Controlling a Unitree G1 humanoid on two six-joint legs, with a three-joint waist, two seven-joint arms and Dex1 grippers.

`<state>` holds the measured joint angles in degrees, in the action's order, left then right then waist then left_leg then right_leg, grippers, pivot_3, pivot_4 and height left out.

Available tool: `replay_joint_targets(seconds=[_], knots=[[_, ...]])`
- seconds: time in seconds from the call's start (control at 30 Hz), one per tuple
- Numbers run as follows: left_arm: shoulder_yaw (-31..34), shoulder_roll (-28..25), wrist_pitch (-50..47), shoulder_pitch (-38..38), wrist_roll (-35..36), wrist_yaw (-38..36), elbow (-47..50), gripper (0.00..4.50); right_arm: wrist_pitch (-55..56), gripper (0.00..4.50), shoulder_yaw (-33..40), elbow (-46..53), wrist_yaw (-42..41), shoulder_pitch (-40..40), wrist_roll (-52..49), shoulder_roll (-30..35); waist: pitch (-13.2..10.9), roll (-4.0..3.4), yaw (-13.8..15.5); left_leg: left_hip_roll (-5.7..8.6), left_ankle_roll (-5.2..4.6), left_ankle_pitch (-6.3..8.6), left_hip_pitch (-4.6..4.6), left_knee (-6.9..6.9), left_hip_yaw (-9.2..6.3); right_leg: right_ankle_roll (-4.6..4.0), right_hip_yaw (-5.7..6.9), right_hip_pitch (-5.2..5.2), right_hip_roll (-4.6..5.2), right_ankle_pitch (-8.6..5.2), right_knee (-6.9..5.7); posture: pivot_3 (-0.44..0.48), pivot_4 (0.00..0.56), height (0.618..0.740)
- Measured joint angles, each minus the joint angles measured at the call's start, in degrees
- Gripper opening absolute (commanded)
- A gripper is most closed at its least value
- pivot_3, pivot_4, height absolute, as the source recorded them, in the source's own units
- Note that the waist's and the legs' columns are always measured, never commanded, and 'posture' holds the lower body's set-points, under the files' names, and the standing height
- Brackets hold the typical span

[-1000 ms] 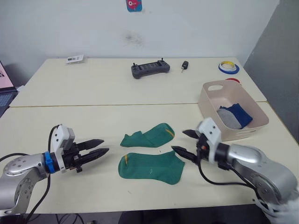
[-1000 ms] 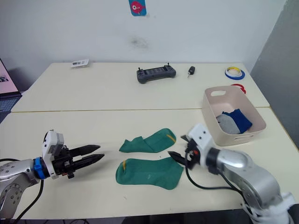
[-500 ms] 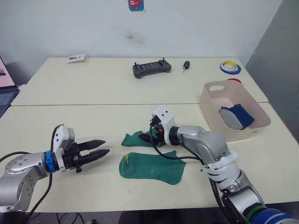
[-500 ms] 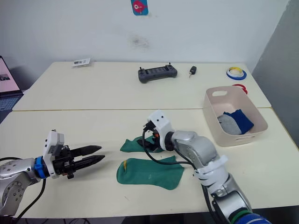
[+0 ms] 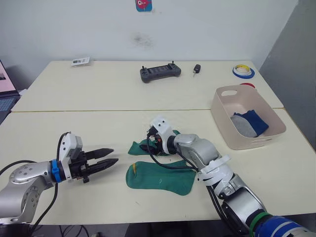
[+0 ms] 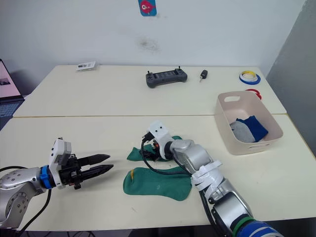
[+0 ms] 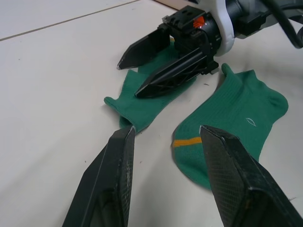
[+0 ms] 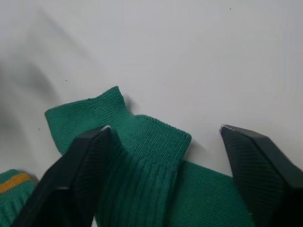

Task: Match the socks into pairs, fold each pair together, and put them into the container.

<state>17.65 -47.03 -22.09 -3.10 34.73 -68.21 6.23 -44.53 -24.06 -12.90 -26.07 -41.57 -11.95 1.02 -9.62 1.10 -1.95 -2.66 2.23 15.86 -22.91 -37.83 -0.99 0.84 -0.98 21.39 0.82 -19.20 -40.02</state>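
Socks of green lie on the near half of the table (image 5: 59,123) in the left eye view: the far green sock (image 5: 140,147) sits partly under the right gripper (image 5: 148,144), and the near green sock (image 5: 160,177) lies flat just in front of it, apart from it by a thin strip of table. The left gripper (image 5: 109,156) hovers off to the left of both socks, fingers apart, holding nothing. The container (image 5: 224,126) stands well to the right with a blue sock (image 5: 254,120) and a grey sock (image 5: 242,123) inside it. A controller (image 5: 159,73), a small key fob (image 5: 196,69) and a roll of tape (image 5: 242,71) rest at the far side.

From the left wrist, the right gripper's two black fingers are spread, poised over the cuff end of the far sock; whether the tips press the cloth is hard to tell. The near sock shows its yellow mark (image 7: 189,142).

From the right wrist, the open fingers straddle the ribbed cuff (image 8: 147,142), nothing pinched yet.

These socks are light, limp and easily bunched, so they will sag and drag when lifted. The ribbed cuff looks like the best hold, being thicker, with a close pinch down near the table.
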Motion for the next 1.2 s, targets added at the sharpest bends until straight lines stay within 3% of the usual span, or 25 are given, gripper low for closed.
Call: replay_joint_targets(seconds=[0.27, 0.3, 0.53, 0.83, 0.97, 1.2], knots=[[-0.7, 0.0, 0.0, 0.9, 0.0, 0.3, 0.0, 2.24, 2.2, 0.23, -2.5, 3.7, -3.8, 1.9, 2.3, 1.2, 0.0, -0.01, 0.1, 0.01, 0.0, 0.0, -0.01, 0.0, 0.0, 0.0, 0.0, 0.0, 0.0, 0.0, 0.01, 0.0, 0.15, 0.74], [-0.8, 0.0, 0.0, 1.0, 0.0, 0.3, 0.0, 2.24, 2.6, 0.05, -2.6, 4.8, -4.3, 2.1, 2.4, 1.8, 0.0, -0.01, 0.1, 0.01, 0.0, 0.0, -0.01, 0.0, 0.0, 0.0, 0.0, 0.0, 0.0, 0.0, 0.01, 0.0, 0.15, 0.74], [-0.8, 0.1, -0.3, 1.2, 0.0, 1.5, 0.0, 2.24, 5.2, 0.05, -1.5, 11.5, -7.7, 1.9, 2.8, 4.9, 0.0, -0.01, 0.1, 0.0, 0.0, 0.0, 0.0, 0.0, -0.02, 0.0, 0.01, 0.0, 0.0, 0.0, 0.01, 0.0, 0.15, 0.74], [-0.8, 0.7, -1.3, 2.1, 0.3, 2.6, 0.0, 2.24, 11.5, 0.05, 6.2, 6.3, -11.3, -7.0, 2.1, 7.7, 0.0, -0.01, 0.1, 0.0, 0.0, 0.0, -0.01, 0.01, -0.01, 0.0, 0.01, 0.0, 0.0, 0.0, 0.02, 0.0, 0.15, 0.74], [-0.8, 1.0, -1.5, 2.5, 0.4, 2.8, 0.0, 2.24, 12.0, 0.05, 7.4, 6.2, -12.9, -7.4, 1.7, 8.2, 0.0, -0.02, 0.1, -0.01, 0.0, 0.0, 0.0, 0.01, 0.0, 0.0, 0.01, 0.0, 0.01, 0.0, 0.01, 0.0, 0.15, 0.74], [-0.8, 1.5, -2.6, 4.0, 1.1, 3.6, -0.1, 2.24, 23.4, 0.05, 6.9, 8.9, -21.1, -5.7, 1.3, 10.4, 0.0, -0.02, 0.1, -0.01, -0.01, 0.0, -0.01, 0.0, 0.0, 0.0, 0.01, -0.01, 0.01, 0.0, 0.02, 0.0, 0.15, 0.74]])
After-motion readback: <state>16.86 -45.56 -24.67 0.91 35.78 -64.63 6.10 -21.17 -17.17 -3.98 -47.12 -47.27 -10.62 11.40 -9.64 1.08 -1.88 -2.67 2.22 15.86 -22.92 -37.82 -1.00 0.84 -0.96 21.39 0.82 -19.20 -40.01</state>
